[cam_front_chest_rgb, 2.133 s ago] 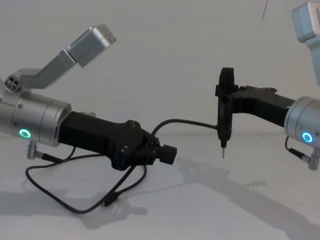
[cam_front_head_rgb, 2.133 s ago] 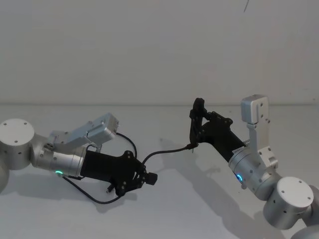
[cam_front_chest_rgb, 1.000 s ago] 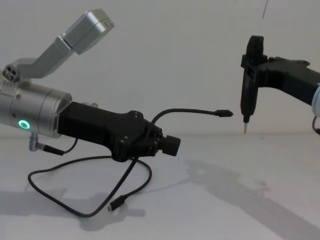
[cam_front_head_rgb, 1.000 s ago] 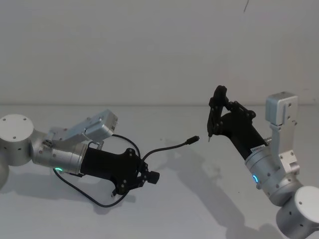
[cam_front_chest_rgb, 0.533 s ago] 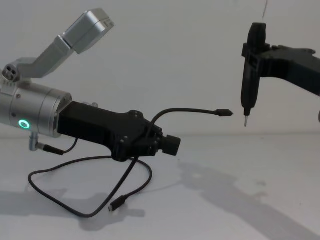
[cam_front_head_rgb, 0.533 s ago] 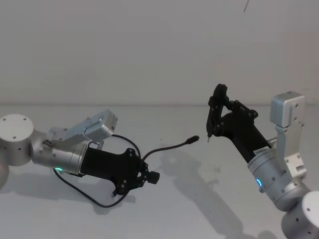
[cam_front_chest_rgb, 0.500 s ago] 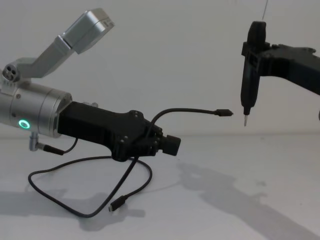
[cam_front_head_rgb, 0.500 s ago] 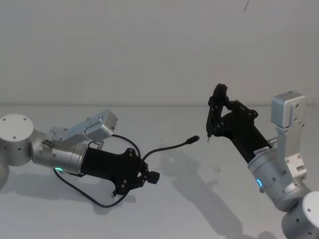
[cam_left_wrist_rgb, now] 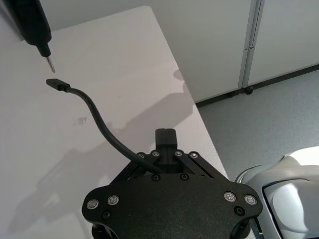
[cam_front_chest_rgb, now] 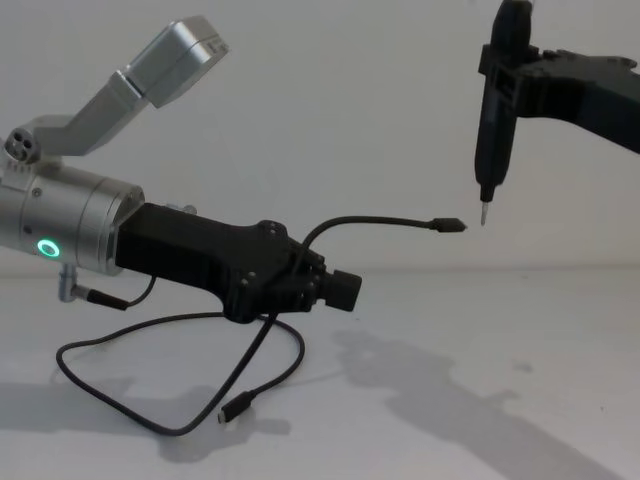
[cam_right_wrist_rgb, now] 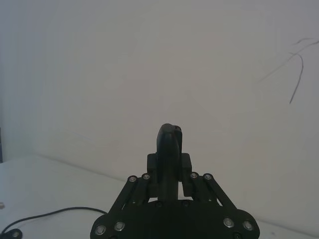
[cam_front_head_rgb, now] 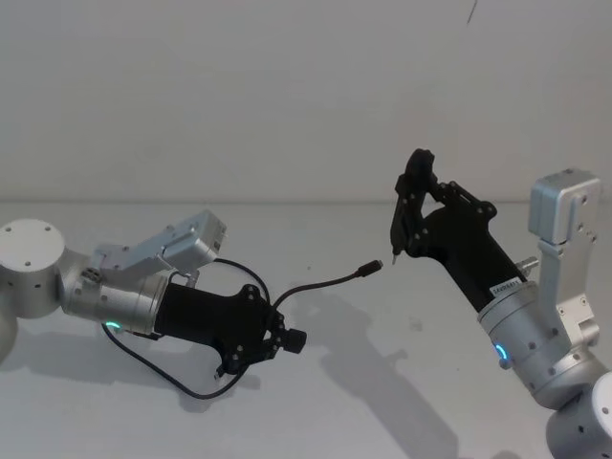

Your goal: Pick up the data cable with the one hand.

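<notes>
Data cable [cam_front_chest_rgb: 385, 217], thin, black, looping, pinched in left jaws

Left pincer [cam_front_chest_rgb: 337, 290] clamps data cable [cam_front_chest_rgb: 400, 219]; loop on table [cam_front_chest_rgb: 470, 400]; raised plug beside pen tool [cam_front_chest_rgb: 492, 120] at right.

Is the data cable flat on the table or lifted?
Partly lifted: the left gripper grips the data cable, one end in air, the other on the table.

Left hand [cam_front_head_rgb: 285, 340] reaches low and forward, closed; right hand [cam_front_head_rgb: 413, 205] is raised higher, also closed
</notes>
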